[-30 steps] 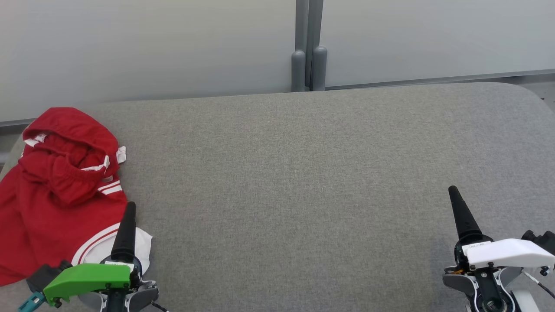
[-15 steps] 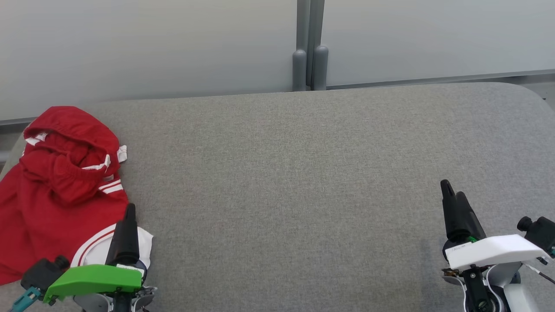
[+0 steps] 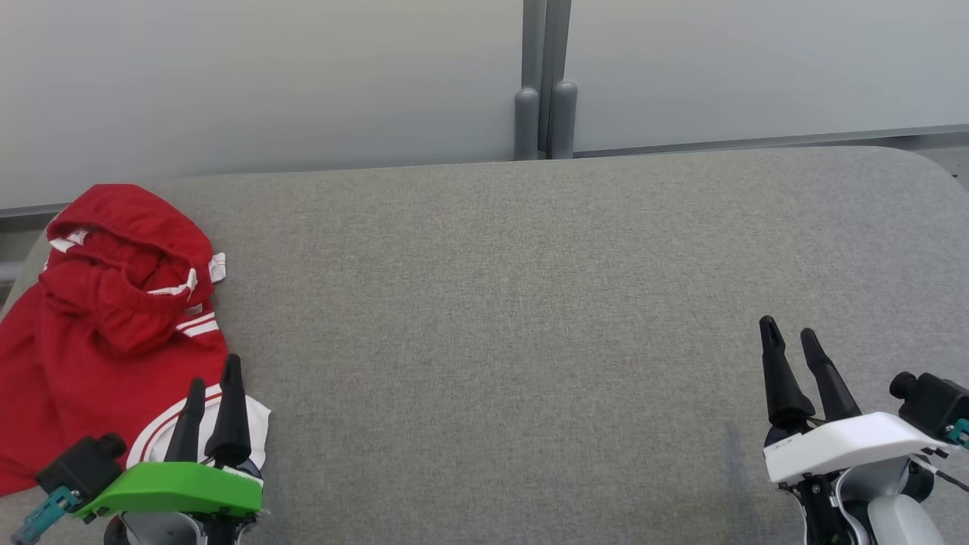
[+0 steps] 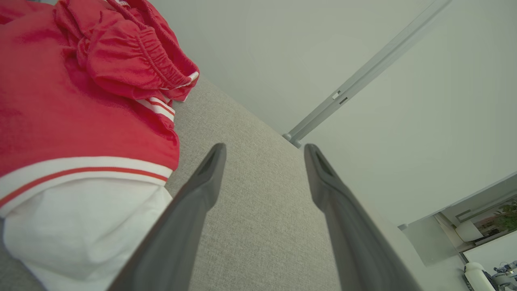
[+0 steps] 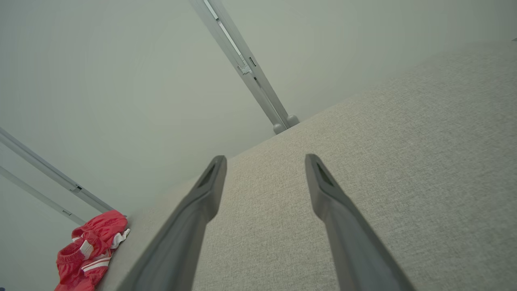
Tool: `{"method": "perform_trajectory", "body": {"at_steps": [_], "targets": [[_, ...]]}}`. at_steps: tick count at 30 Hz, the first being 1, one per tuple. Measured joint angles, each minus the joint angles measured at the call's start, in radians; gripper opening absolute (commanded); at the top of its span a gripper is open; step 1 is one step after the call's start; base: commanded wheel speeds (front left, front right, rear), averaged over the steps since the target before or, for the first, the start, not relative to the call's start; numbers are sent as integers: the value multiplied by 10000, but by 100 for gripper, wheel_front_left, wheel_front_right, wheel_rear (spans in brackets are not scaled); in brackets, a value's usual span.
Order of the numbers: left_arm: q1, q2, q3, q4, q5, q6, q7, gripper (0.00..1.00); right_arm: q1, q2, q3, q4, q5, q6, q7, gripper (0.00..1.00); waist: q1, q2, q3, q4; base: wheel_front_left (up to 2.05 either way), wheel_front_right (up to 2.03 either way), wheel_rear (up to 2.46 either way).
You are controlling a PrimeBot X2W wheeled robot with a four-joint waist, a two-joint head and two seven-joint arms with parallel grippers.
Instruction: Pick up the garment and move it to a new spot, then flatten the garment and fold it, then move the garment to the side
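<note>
Two claws spread, holding nothing | left claw (image 3: 213, 371): near-left corner of tabletop (image 3: 492, 303), fingers by white hem of garment (image 3: 91, 356) | right claw (image 3: 787, 327): near-right corner of tabletop | garment: red, crumpled, on tabletop's left end | grey post (image 3: 545, 113): beyond tabletop's far edge

It's a wide table covered in grey woven fabric, flat on top, with rounded far corners. Near the right end the grey changes shade slightly along a straight line running from the far edge to the near edge. A red garment (image 3: 91, 356) lies crumpled at the left end, spreading from the far left corner towards the near edge. Its gathered elastic waistband is bunched nearest the far edge, and a white panel with a red stripe lies nearest the near edge. I can't tell whether it hangs over the left edge.
</note>
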Motion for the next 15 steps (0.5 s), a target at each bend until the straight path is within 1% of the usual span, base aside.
{"method": "perform_trajectory", "body": {"at_steps": [3, 4, 12, 15], "targets": [[6, 50, -81, 13, 456, 0, -88, 100, 64, -19, 38, 21, -405, 0, -88, 100, 0, 0, -16, 21, 0, 0, 0], [6, 50, -81, 13, 456, 0, -88, 100, 64, -19, 38, 21, -405, 0, -88, 100, 0, 0, -16, 21, 0, 0, 0], [77, 261, -222, 44, 1952, -2, -295, 100, 238, -38, 27, 136, -1402, 0, -311, 100, 0, 0, -39, 41, 0, 0, 0], [89, 288, -184, 92, 2357, -6, -368, 100, 277, -44, 21, 186, -1732, 2, -395, 100, 0, 0, -41, 48, 0, 0, 0]]}}
